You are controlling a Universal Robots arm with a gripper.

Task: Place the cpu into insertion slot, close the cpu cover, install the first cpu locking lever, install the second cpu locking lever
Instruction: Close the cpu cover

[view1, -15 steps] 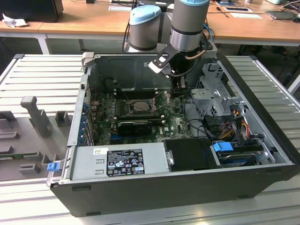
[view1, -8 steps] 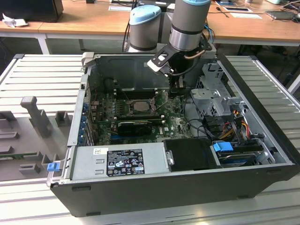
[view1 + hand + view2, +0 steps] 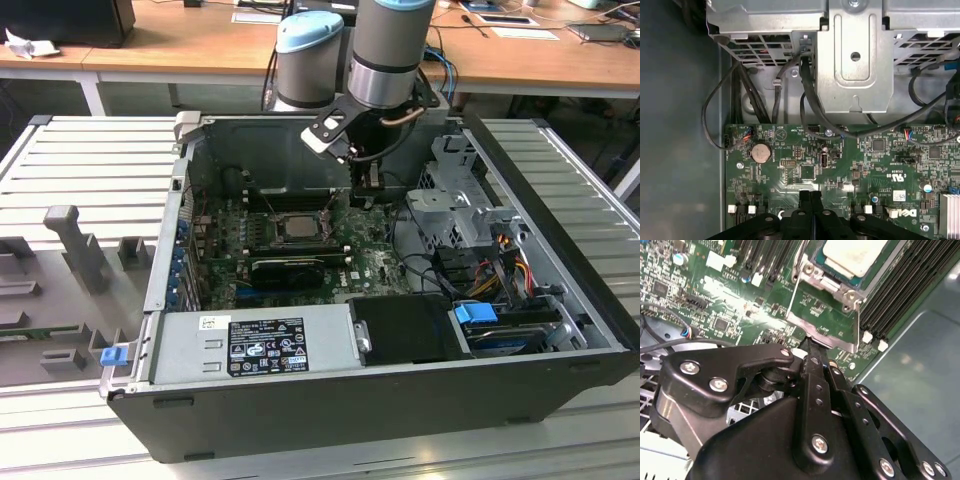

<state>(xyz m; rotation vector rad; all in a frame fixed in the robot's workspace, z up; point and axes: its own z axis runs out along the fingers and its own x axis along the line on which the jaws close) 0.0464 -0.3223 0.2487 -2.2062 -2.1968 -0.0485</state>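
Note:
The cpu [image 3: 855,255], pale silver on top, lies in the insertion slot [image 3: 812,271] on the green board, also seen in the exterior view as the cpu [image 3: 297,226]. The cpu cover [image 3: 800,321], a thin silver frame with a window, is swung open away from the cpu, toward my gripper. My gripper [image 3: 812,346] is shut with nothing between its fingers, and its tips are at the cover's free edge. The exterior view places the gripper [image 3: 365,185] to the right of the socket, low inside the case. In the first wrist view the shut fingertips [image 3: 810,196] hover over the board.
Long black memory slots [image 3: 900,290] run beside the socket. A metal drive cage [image 3: 855,60] with black cables [image 3: 810,100] stands beyond the board's edge. A black graphics card [image 3: 285,268] and the power supply [image 3: 265,340] lie toward the case front. Case walls [image 3: 185,210] enclose everything.

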